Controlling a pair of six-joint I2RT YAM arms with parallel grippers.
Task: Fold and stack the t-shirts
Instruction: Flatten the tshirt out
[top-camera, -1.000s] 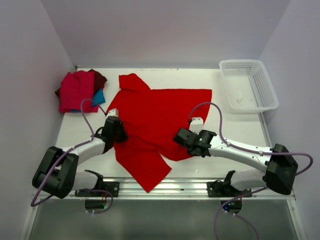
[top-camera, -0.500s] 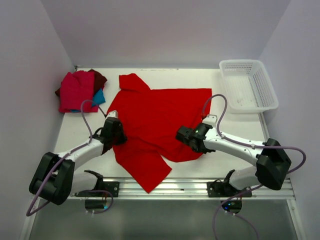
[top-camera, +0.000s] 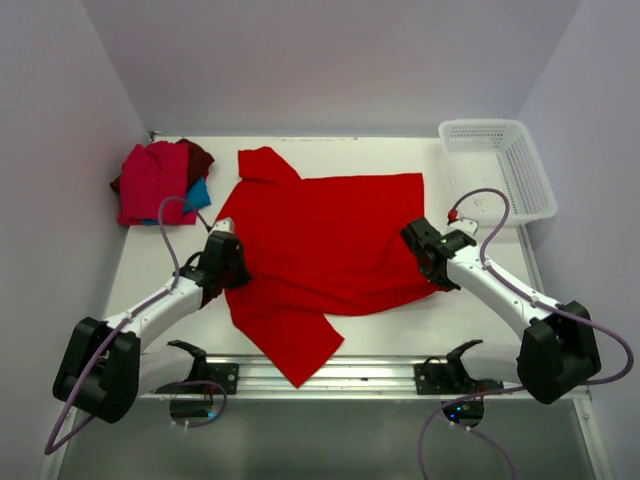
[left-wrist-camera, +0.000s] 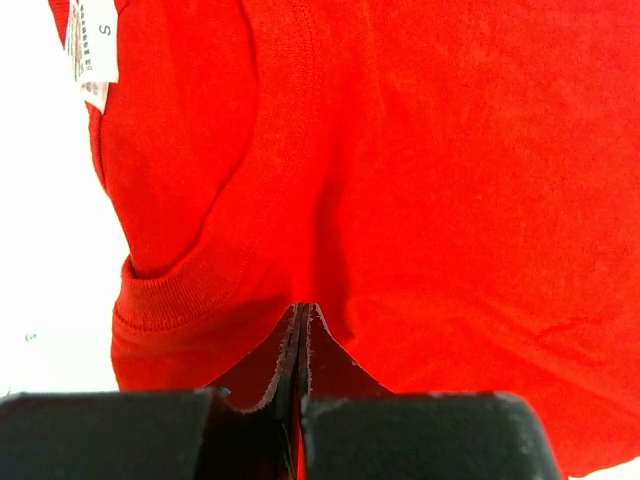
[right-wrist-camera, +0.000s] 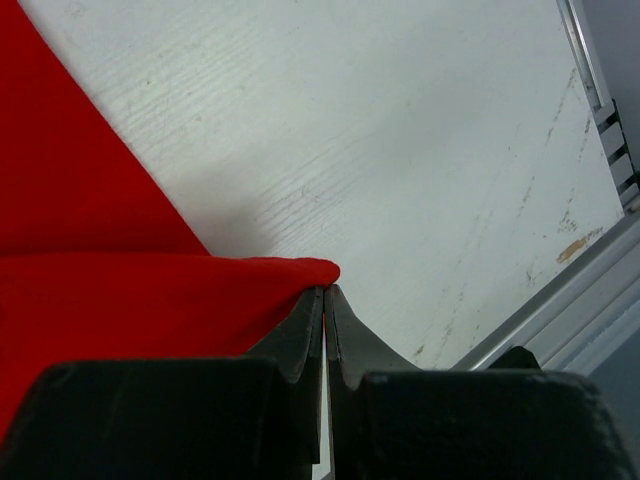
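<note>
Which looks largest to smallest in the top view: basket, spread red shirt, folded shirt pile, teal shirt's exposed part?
1. spread red shirt
2. basket, only slightly ahead of the next
3. folded shirt pile
4. teal shirt, just a corner showing

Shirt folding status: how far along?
Done: a pile of shirts sits at the far left. In hand: the red shirt lies spread out, with the left tool and right tool each shut on one side of it. Left: no fold is made yet, then stacking it on the pile.
</note>
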